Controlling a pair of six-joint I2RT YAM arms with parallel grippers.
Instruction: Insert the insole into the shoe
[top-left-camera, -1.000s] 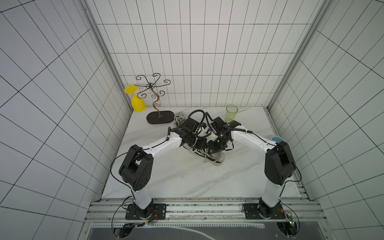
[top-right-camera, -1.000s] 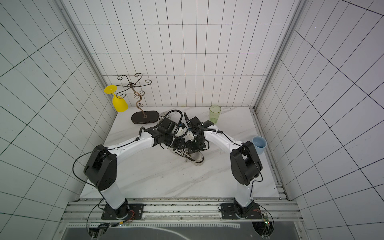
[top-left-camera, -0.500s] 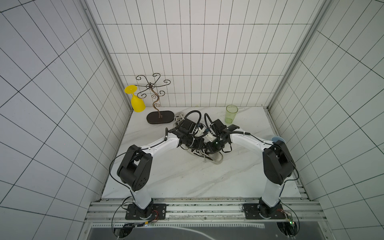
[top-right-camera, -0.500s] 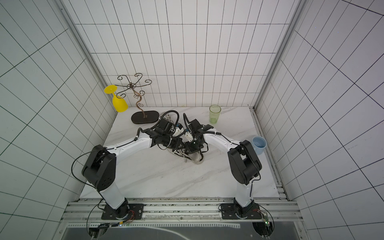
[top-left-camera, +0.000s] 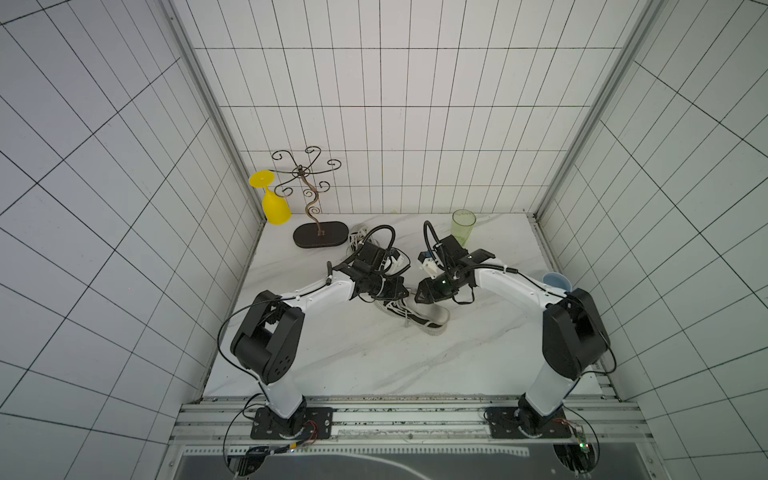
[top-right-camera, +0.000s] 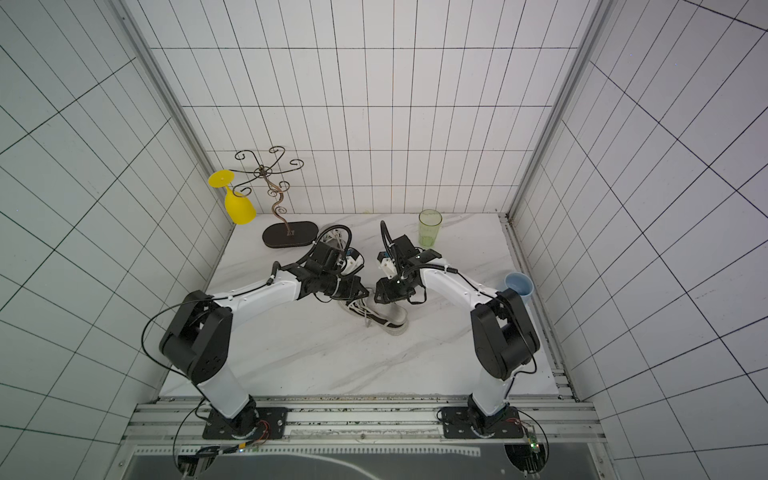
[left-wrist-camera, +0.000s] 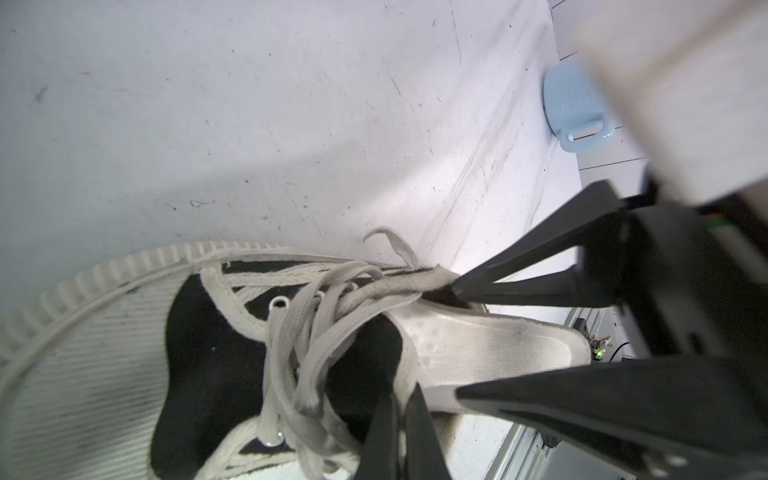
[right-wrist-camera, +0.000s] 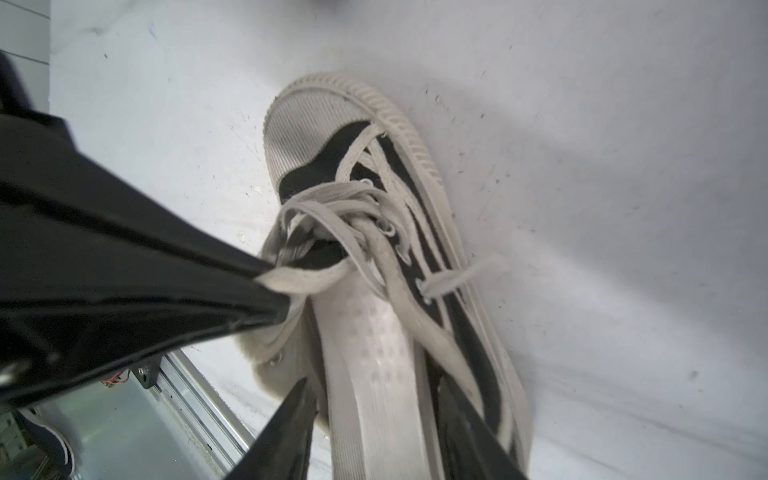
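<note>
**Progress.** We find the white perforated foam insole (right-wrist-camera: 365, 332) partly seated. Its forepart lies under the white laces (right-wrist-camera: 353, 208) inside the black canvas shoe (top-left-camera: 428, 326), which rests mid-way on the white marble table (top-left-camera: 374, 353). Its heel end projects from the opening. In our judgement, pressing the heel in remains.

**Grippers.** The left gripper (left-wrist-camera: 402, 399) is clamped on the shoe's laced edge. The right gripper (right-wrist-camera: 374, 388) straddles the insole, jaws apart, not gripping.

**Change.** Against the earlier frames, the shoe holds position and the arms have drawn apart; the right jaws have widened.
</note>
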